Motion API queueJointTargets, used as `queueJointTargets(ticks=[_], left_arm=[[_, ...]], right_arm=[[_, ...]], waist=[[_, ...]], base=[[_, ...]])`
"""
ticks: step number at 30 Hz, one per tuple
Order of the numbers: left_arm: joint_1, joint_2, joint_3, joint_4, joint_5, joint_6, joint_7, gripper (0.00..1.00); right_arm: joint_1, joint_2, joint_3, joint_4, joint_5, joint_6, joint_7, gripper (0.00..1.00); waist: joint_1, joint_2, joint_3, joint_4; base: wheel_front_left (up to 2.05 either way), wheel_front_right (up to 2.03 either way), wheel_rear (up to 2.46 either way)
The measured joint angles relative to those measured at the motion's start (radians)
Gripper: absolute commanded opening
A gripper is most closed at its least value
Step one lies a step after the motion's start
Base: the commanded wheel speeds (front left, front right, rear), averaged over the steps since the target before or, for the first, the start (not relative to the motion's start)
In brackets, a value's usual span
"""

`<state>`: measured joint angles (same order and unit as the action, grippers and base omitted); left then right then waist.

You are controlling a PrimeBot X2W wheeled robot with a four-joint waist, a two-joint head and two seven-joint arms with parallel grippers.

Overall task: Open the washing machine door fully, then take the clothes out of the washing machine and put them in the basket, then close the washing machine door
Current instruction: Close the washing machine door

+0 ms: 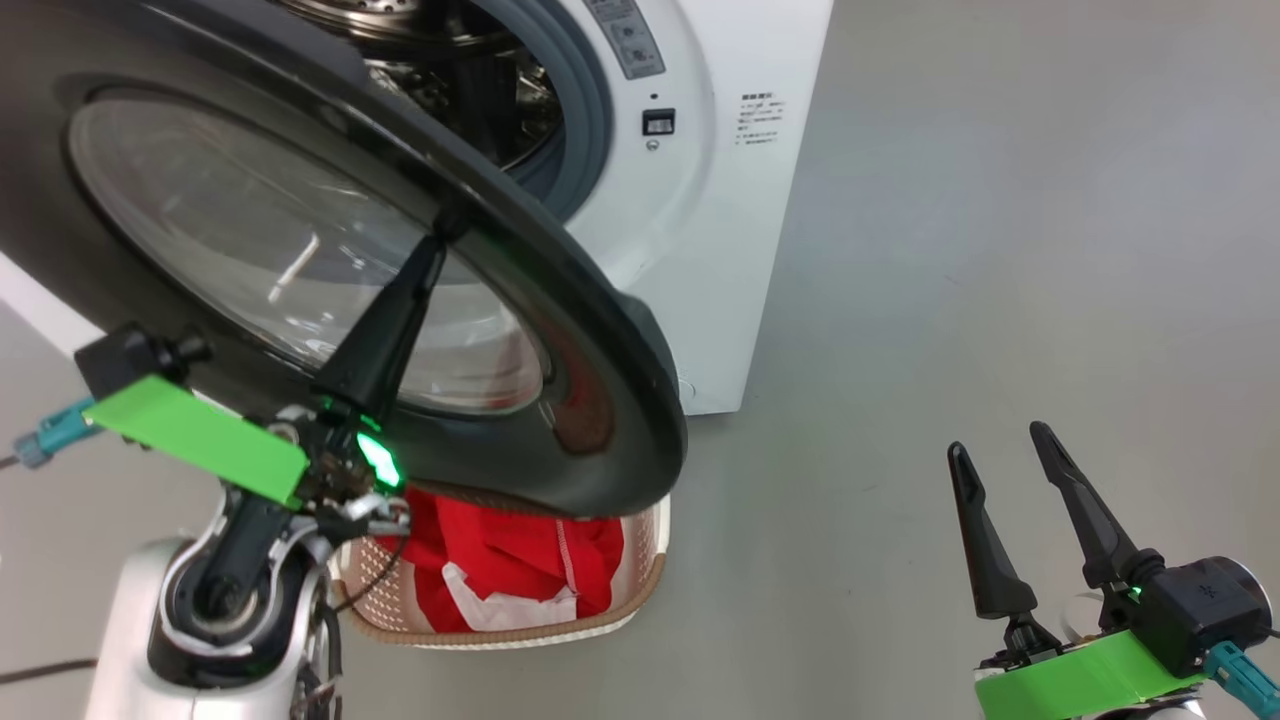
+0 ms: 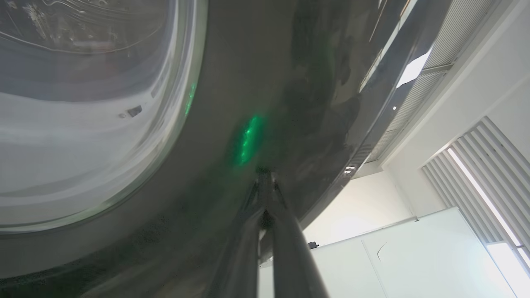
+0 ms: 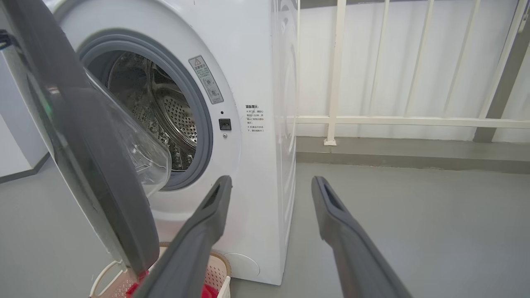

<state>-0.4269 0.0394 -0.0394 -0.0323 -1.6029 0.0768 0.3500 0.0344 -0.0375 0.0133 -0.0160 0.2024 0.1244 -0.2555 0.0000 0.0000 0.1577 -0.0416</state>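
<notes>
The washer [image 1: 700,250] shows a bare drum as far as can be seen, so the unloading looks done. The door [image 1: 620,400] hangs partway open over the basket [image 1: 645,585], which sits on the floor just in front of the washer. The clothes [image 1: 500,550] lie in the basket. What seems left is shutting the door: the left jaws, closed together and empty, press their tips on its black rim. The right jaws stand open, holding nothing, well apart from the door.
</notes>
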Motion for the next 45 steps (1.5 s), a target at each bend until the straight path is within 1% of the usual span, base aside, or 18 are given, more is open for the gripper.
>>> queueJointTargets(ticks=[2,10,19,30,33,38,41,42,43,44,45], left_arm=[[-0.033,0.0,-0.004,0.027,0.001,-0.014,-0.012,0.0],[-0.11,-0.001,-0.019,0.1,0.011,-0.035,-0.039,0.0],[-0.194,-0.005,-0.02,0.192,0.02,-0.072,-0.065,0.0],[-0.296,-0.008,-0.028,0.26,0.016,-0.113,-0.095,0.0],[-0.3,-0.008,-0.03,0.269,0.016,-0.122,-0.098,0.0],[-0.299,-0.007,-0.034,0.274,0.021,-0.123,-0.103,0.0],[-0.295,-0.001,-0.052,0.272,0.058,-0.122,-0.118,0.0],[-0.292,0.003,-0.06,0.27,0.078,-0.122,-0.125,0.03],[-0.285,0.005,-0.064,0.265,0.094,-0.122,-0.134,0.42],[-0.277,0.01,-0.069,0.261,0.114,-0.121,-0.146,0.85],[-0.266,0.02,-0.079,0.255,0.144,-0.121,-0.161,1.0]], right_arm=[[-0.001,0.0,0.004,0.001,0.0,0.0,0.0,1.0],[-0.01,0.0,0.008,0.003,0.0,0.0,0.0,1.0],[-0.023,0.0,0.013,0.002,0.0,0.0,0.0,1.0],[-0.064,-0.001,0.029,0.002,-0.002,0.0,0.0,1.0],[-0.065,-0.001,0.029,0.003,-0.002,0.0,0.0,1.0],[-0.065,-0.001,0.028,0.006,-0.002,0.0,0.0,1.0],[-0.065,-0.001,0.027,0.009,-0.002,0.0,0.0,1.0],[-0.065,-0.001,0.026,0.01,-0.002,0.0,0.0,1.0],[-0.065,-0.001,0.025,0.01,-0.001,0.0,0.0,1.0],[-0.065,-0.001,0.024,0.012,0.001,0.0,0.0,1.0],[-0.064,-0.001,0.023,0.013,0.004,0.0,0.0,1.0]], waist=[[0.0,0.0,0.007,-0.012],[0.0,0.0,0.025,-0.036],[0.0,0.0,0.062,-0.056],[0.0,0.0,0.102,-0.073],[0.0,0.0,0.1,-0.078],[0.0,0.0,0.089,-0.079],[0.0,0.0,0.081,-0.077],[0.0,0.0,0.079,-0.076],[0.0,0.0,0.076,-0.074],[0.0,0.0,0.073,-0.072],[0.0,0.0,0.069,-0.07]], base=[[0.0,0.0,0.0],[0.0,0.0,0.0],[0.0,0.0,0.0],[0.0,0.0,0.0],[0.0,0.0,0.0],[0.0,0.0,0.0],[0.0,0.0,0.0],[0.0,0.0,0.0],[0.0,0.0,0.0],[0.0,0.0,0.0],[0.0,0.0,0.0]])
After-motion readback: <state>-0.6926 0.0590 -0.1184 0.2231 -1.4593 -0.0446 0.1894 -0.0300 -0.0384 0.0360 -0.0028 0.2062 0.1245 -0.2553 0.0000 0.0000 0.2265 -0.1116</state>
